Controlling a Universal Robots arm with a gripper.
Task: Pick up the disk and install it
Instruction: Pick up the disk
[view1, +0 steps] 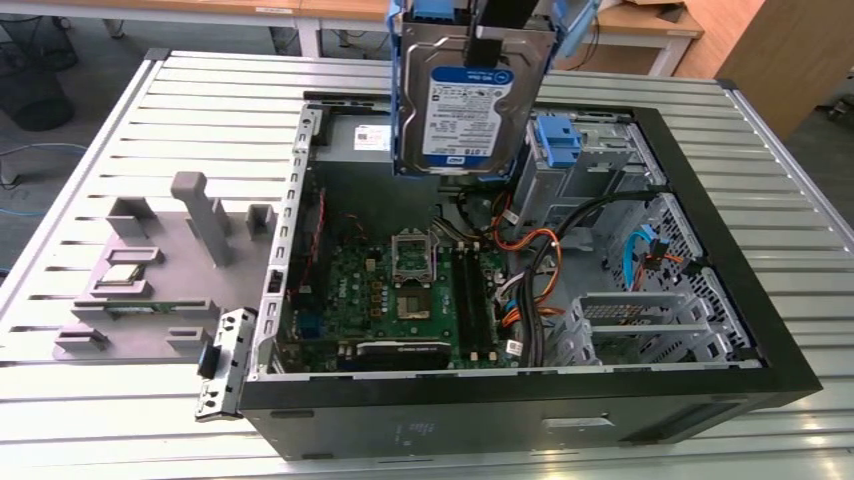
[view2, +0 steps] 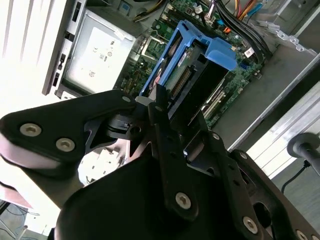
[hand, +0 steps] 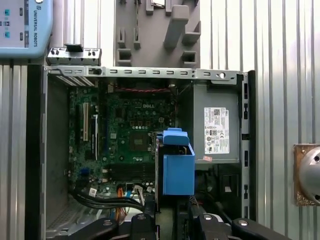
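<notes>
The tool (view2: 176, 111) is pressed together on the disk (view1: 467, 100), its black fingers (view2: 159, 102) clamping the blue carrier's sides in the second wrist view. The disk hangs upright in that grip, label face showing in the exterior view. It is above the open computer case (view1: 534, 405) and touches no part of it. In the first wrist view the carrier's blue end is seen from above, over the case.

Below the disk, inside the case, lies the green motherboard (view1: 400, 290) with its cables. The grey drive cage (view1: 594, 170) stands at the case's far corner, a blue bracket (view1: 558, 135) fixed on top of it. The power supply (hand: 216, 130) sits against the case's far wall.

Outside the case, on the slatted metal surface (view1: 160, 90), a grey fixture (view1: 147, 270) lies just beside the case's wall.

As I judge it, the pick-up is done, since the disk is lifted and held. The installing is not, because the disk sits in no bay of the case.
</notes>
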